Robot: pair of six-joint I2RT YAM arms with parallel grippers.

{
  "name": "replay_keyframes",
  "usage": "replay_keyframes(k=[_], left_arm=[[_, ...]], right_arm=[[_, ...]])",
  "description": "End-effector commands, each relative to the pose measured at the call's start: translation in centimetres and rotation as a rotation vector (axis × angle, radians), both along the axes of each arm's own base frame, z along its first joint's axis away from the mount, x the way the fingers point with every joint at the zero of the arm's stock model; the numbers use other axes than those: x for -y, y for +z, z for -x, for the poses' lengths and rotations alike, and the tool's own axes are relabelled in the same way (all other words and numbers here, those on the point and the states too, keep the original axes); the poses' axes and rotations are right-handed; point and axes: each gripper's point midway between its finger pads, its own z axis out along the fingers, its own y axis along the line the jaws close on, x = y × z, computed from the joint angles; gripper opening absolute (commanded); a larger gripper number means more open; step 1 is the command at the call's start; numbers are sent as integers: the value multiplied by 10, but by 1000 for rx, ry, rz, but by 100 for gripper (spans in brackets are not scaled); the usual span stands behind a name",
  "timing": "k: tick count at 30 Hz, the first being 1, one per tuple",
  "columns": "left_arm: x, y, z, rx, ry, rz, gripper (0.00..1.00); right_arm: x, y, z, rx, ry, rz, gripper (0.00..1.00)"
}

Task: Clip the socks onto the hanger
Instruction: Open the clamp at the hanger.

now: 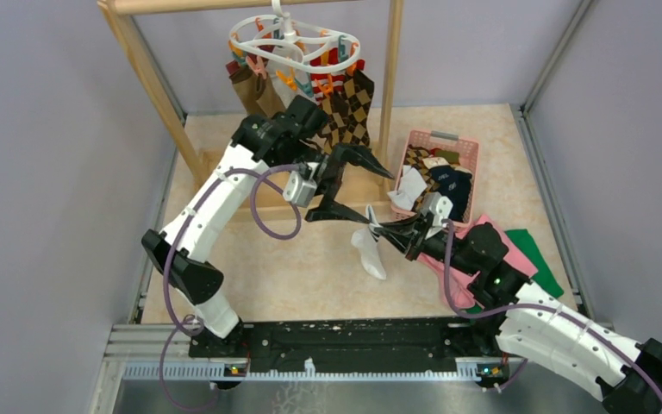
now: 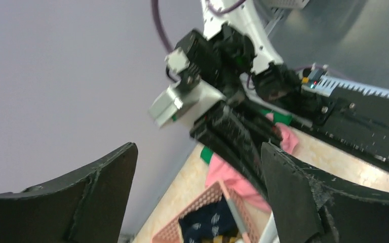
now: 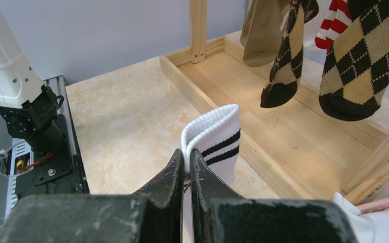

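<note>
The white hanger (image 1: 293, 41) hangs from the wooden rack with brown (image 1: 250, 90), red-white striped (image 1: 332, 62) and argyle socks (image 1: 351, 108) clipped to it. My right gripper (image 3: 187, 157) is shut on the cuff of a white sock with two black stripes (image 3: 218, 136), which dangles above the table (image 1: 369, 252). My left gripper (image 1: 377, 198) is open wide just left of and above that cuff, with nothing between its fingers (image 2: 106, 192). Through its gap I see the basket and the right arm's fingers.
A pink basket (image 1: 444, 138) at the right holds a navy sock (image 1: 457, 185), a white one (image 1: 411, 185) and others. A pink cloth (image 1: 517, 250) and a green cloth (image 1: 539, 263) lie under the right arm. The rack's wooden base (image 3: 283, 126) lies behind the sock.
</note>
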Motion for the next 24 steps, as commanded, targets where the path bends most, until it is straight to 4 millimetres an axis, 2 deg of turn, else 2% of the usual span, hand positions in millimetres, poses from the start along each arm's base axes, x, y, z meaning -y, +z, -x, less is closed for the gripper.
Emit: replay_keyframes(k=[1,4,7,9,10,11,13,15,18,20,24], left_arm=[[7,51,50,-56,-242,241,99],[12,52,62,13,-328,214,98],[25,56,65,53,-299,149,98],[44,59,61,38,-204,80,98],[57,68,47,-95,-45,31,98],[61,77,39,-155,33,94,99],[48,88,34,-145,85,195,99],[34,101,34,-180,141,208,99],[16,118,31,-298,269,292,99],[0,126,20,-414,393,369,99],[-40,123,-6,-652,638,517,99]], right_arm=[[3,38,-3,59,-25,-77,0],[7,38,-4,59,-42,-73,0],[12,37,-4,59,-64,-70,0],[13,36,-5,60,-69,-73,0],[13,37,-5,62,-69,-77,0],[12,37,-4,62,-64,-77,0],[12,38,-4,63,-63,-79,0],[12,39,-4,63,-63,-81,0],[14,38,-4,65,-68,-80,0],[14,38,-4,69,-70,-75,0],[11,35,-6,70,-65,-66,0]])
